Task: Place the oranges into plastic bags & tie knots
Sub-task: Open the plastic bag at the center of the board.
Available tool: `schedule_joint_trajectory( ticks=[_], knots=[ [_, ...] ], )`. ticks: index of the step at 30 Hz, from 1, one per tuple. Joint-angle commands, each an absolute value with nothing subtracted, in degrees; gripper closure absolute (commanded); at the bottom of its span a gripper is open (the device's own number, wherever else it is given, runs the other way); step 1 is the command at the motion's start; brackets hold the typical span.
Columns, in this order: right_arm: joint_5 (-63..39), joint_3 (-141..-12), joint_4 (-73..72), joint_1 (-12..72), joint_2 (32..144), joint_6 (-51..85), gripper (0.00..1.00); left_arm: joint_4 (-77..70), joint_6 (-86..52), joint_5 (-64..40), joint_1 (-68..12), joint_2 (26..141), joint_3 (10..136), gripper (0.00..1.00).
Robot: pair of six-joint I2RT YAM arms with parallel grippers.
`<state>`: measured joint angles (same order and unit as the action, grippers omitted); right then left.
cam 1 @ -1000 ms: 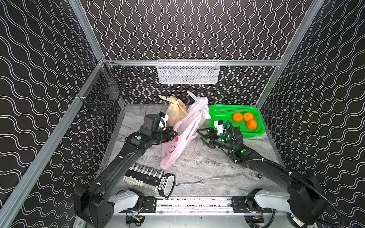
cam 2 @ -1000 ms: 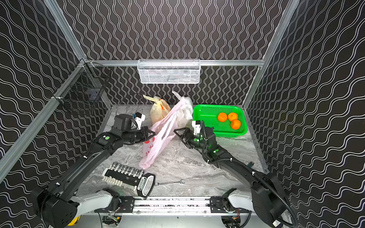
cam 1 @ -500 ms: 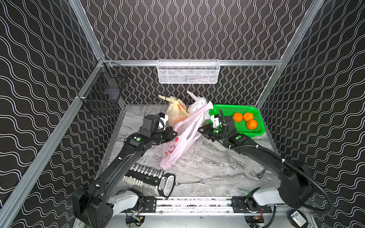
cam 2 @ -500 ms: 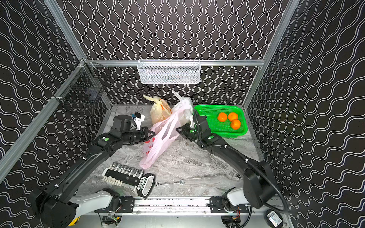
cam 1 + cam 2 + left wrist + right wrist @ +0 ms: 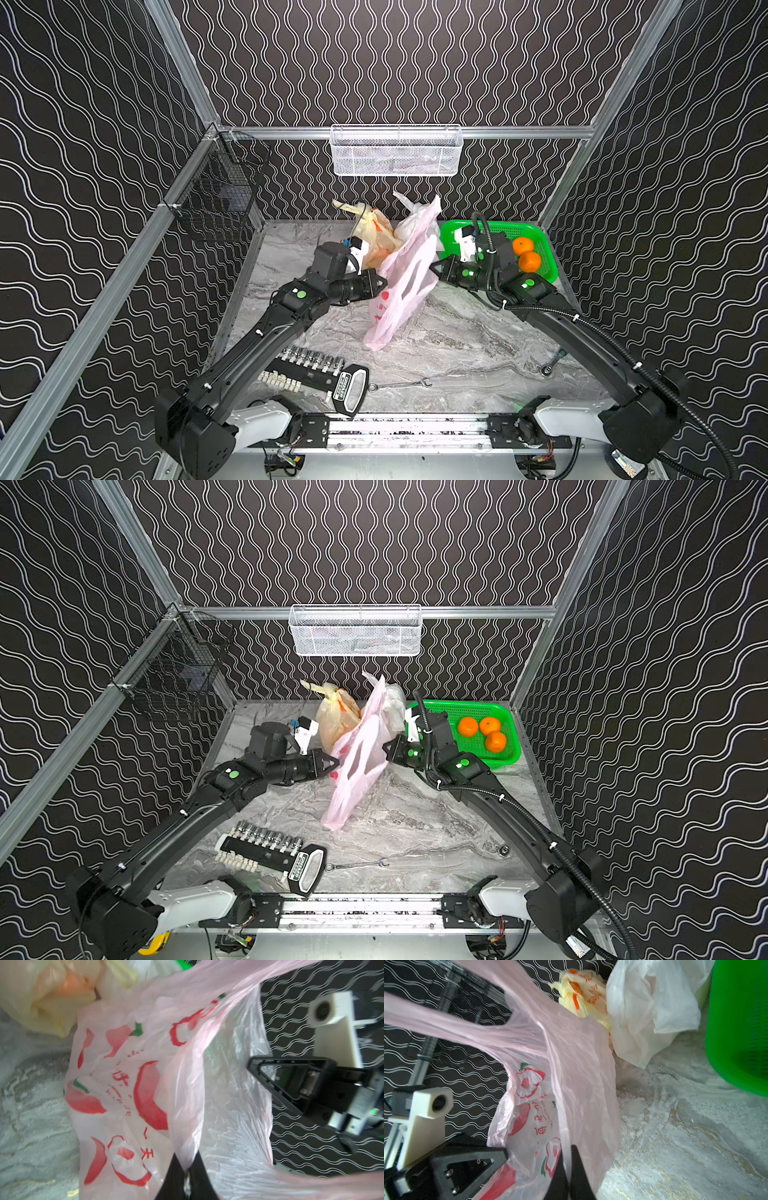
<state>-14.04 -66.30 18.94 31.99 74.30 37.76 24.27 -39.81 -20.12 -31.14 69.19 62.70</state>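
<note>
Since the mouth probably has to gape for fruit, the left hand is pinched shut on one rim of the pink bag, and the right hand is clamped on the opposite rim. The bag hangs just beside the green basket, its bottom on the counter; three oranges lie inside that basket.

The marbled table is carrying a green basket; a white bag and a yellowish bag are sitting beside it, with a socket set and a wrench lying well apart from it.
</note>
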Motion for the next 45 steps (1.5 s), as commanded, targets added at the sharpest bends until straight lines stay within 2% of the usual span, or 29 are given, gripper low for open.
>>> schedule_joint_trajectory(
  ticks=[1, 7, 10, 11, 12, 14, 22, 28, 32, 34, 35, 40, 43, 45],
  knots=[
    [-15.05, -65.38, 17.89, 32.66, 74.22, 33.97, 1.0, 22.44, -37.61, -19.21, -31.11, 69.34, 62.04, 0.77],
    [-15.55, -65.12, 17.07, 33.43, 74.36, 32.82, 1.0, 27.66, -33.67, -15.03, -31.07, 71.09, 67.09, 0.36],
    [-14.97, -65.42, 17.0, 34.68, 74.83, 32.7, 1.0, 29.35, -31.91, -14.02, -31.12, 72.54, 69.49, 0.21],
    [-14.77, -65.72, 17.2, 35.11, 75.11, 32.65, 1.0, 29.93, -31.18, -14.08, -31.16, 73.11, 70.24, 0.1],
    [-14.23, -65.99, 17.48, 35.6, 75.37, 32.66, 1.0, 30.92, -30.33, -13.85, -31.21, 73.87, 71.16, 0.05],
    [-13.58, -66.47, 17.61, 36.38, 75.71, 32.61, 1.0, 31.72, -29.02, -13.71, -31.89, 74.66, 72.18, 0.01],
    [-13.0, -67.4, 16.98, 37.84, 76.28, 33.52, 1.0, 34.91, -26.18, -6.39, -39.55, 76.53, 73.0, 0.01],
    [-11.9, -68.86, 18.28, 38.36, 76.64, 33.23, 1.0, 38.12, -25.73, -1.3, -42.26, 79.69, 73.42, 0.13],
    [-3.02, -70.42, 24.29, 38.42, 76.09, 34.39, 1.0, 42.19, -24.53, 3.28, -42.54, 79.28, 74.74, 0.4],
    [4.28, -71.1, 27.77, 38.24, 74.88, 35.31, 1.0, 43.54, -23.93, 4.01, -42.55, 77.94, 75.88, 0.6],
    [6.59, -71.19, 28.49, 38.19, 74.25, 35.22, 1.0, 43.86, -23.53, 4.2, -42.54, 77.43, 76.38, 0.67],
    [8.71, -72.74, 29.67, 37.38, 73.0, 32.52, 1.0, 43.72, -22.94, 3.56, -41.87, 76.94, 76.13, 0.9],
    [8.08, -72.77, 30.48, 37.28, 74.71, 32.44, 1.0, 41.39, -23.53, 0.1, -39.28, 76.78, 73.58, 0.98],
    [7.16, -73.54, 32.56, 36.81, 76.73, 32.78, 1.0, 38.56, -24.49, -2.84, -36.94, 76.22, 71.37, 1.0]
  ],
)
